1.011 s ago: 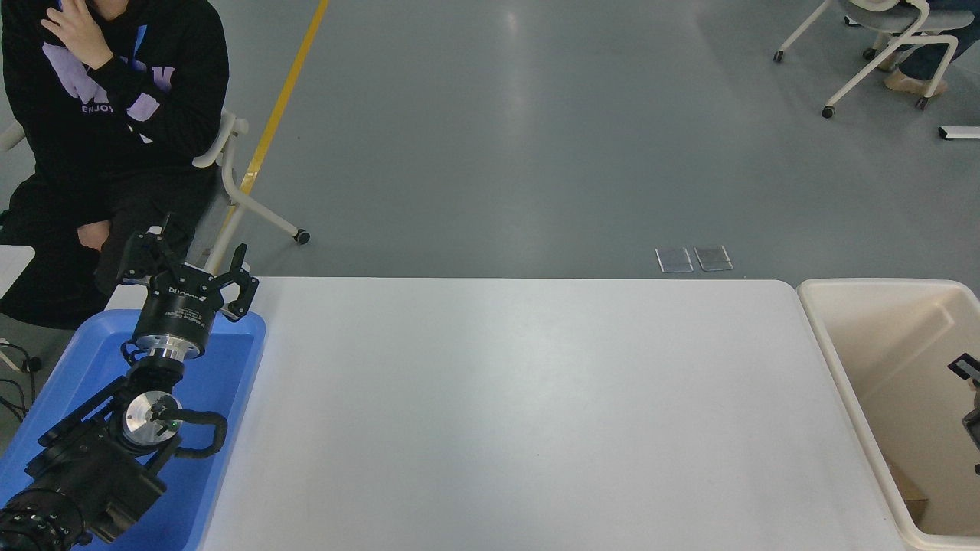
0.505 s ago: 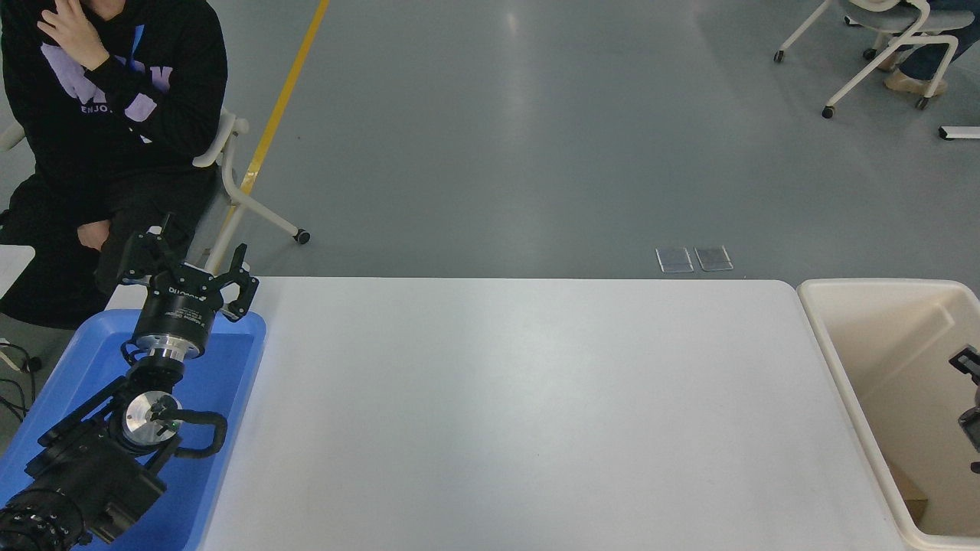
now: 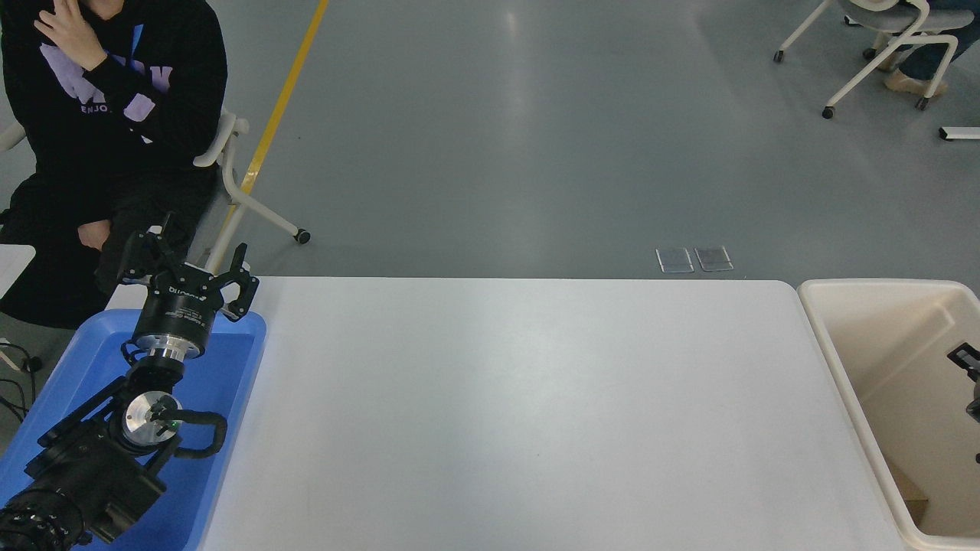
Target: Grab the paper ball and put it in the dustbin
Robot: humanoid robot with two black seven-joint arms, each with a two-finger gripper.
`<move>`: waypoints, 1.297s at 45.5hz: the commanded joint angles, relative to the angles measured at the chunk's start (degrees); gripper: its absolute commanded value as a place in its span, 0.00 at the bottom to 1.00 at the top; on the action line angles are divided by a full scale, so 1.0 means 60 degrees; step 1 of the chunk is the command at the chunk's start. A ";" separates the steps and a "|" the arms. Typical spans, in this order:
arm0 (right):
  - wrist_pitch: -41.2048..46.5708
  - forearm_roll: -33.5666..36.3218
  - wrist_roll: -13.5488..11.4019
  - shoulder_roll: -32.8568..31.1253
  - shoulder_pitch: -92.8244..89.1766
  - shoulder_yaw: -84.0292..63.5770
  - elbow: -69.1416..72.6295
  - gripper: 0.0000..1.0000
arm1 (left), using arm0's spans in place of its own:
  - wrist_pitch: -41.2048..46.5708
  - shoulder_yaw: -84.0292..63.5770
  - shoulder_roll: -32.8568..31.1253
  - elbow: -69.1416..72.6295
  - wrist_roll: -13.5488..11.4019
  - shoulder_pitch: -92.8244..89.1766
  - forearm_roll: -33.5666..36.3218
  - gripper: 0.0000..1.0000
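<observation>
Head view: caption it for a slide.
Left gripper parked open over blue tray; right gripper barely visible above cream dustbin.

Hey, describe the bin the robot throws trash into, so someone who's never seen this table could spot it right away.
Start at the long white table and follow it to its right end. Sitting against that end is the large, deep, cream-white plastic dustbin with rounded corners and a thick rim. The only other container, the bright blue plastic tray at the left end, is shallow.

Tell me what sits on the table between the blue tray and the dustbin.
Nothing: in the head view the white table is bare from the blue tray across to the dustbin.
</observation>
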 commanded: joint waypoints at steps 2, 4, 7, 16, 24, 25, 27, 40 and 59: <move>0.0031 0.0012 -0.0008 -0.0604 0.0954 -0.0157 0.1523 0.90 | -0.0007 0.0000 0.0000 -0.0002 0.0000 -0.0006 0.0001 0.99; 0.0031 0.0012 -0.0008 -0.0780 0.1291 -0.0361 0.2022 0.90 | -0.0007 0.0000 0.0000 -0.0002 0.0000 -0.0006 0.0001 0.99; 0.0016 0.0012 -0.0023 -0.0898 0.1745 -0.1004 0.2477 0.90 | -0.0007 0.0000 0.0000 -0.0002 0.0000 -0.0006 0.0001 0.99; 0.0338 0.0012 -0.0008 -0.0957 0.4496 -0.4254 0.5301 1.00 | -0.0021 0.0000 0.0000 -0.0002 0.0000 -0.0006 0.0001 0.99; 0.0558 0.0012 0.0050 -0.0547 0.6097 -0.5533 0.7662 1.00 | -0.0021 0.0000 0.0000 -0.0002 0.0000 -0.0006 0.0001 0.99; 0.0573 0.0012 0.0050 -0.0518 0.6184 -0.5504 0.7823 1.00 | -0.0021 0.0000 0.0000 0.0012 0.0000 -0.0006 0.0001 0.99; 0.0762 0.0012 0.0050 -0.0488 0.6520 -0.5446 0.8233 1.00 | -0.0021 0.0000 0.0000 -0.0002 0.0000 -0.0006 0.0001 0.99; 0.5959 0.0041 0.0065 0.0184 0.9537 -0.6265 0.8982 1.00 | -0.0021 0.0014 0.0000 -0.0002 0.0000 0.0009 0.0001 0.99; 0.8673 0.0100 0.0065 0.2587 1.3800 -0.6208 1.0270 1.00 | -0.0007 0.0014 0.0000 0.0012 0.0000 0.0009 0.0001 0.99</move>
